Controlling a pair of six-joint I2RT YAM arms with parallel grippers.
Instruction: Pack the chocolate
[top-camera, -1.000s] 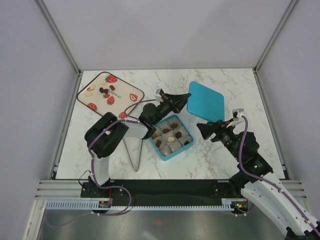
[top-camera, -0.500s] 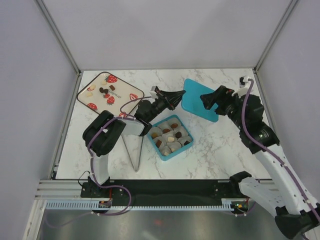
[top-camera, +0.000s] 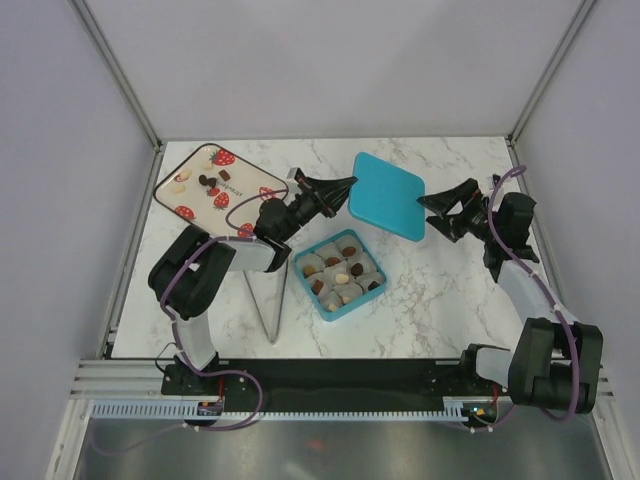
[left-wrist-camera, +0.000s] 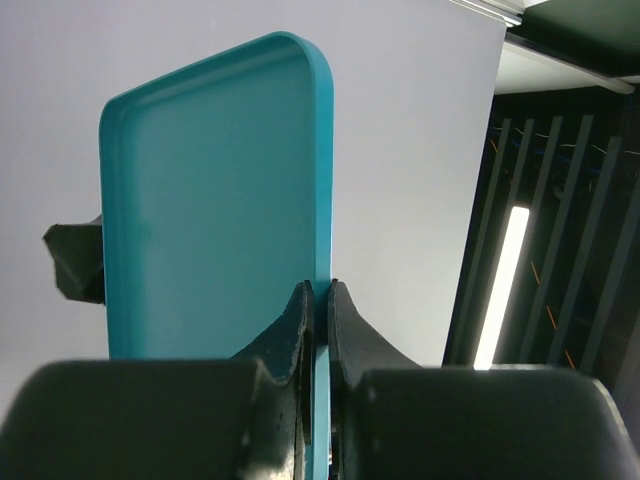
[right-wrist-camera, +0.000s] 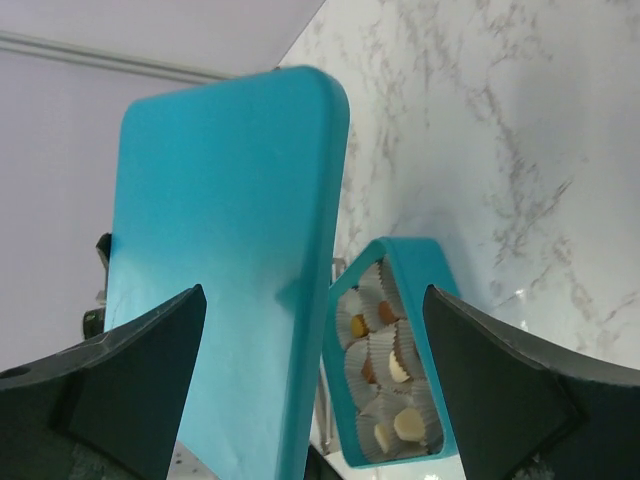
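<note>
The chocolate lies in two places. Several pieces sit on the strawberry-print tray at the back left. Several more rest in paper cups inside the open teal box at mid-table. My left gripper is shut on one edge of the flat teal lid, which it holds lifted behind the box. My right gripper stands open at the lid's opposite edge, one finger on each side of it and gripping nothing.
A thin metal V-shaped tool lies on the marble table left of the box. Grey walls and frame rails enclose the table on three sides.
My right gripper swung from the front right up to the lid's right edge and its jaws spread wider. My left gripper shifted the lid to the left.
</note>
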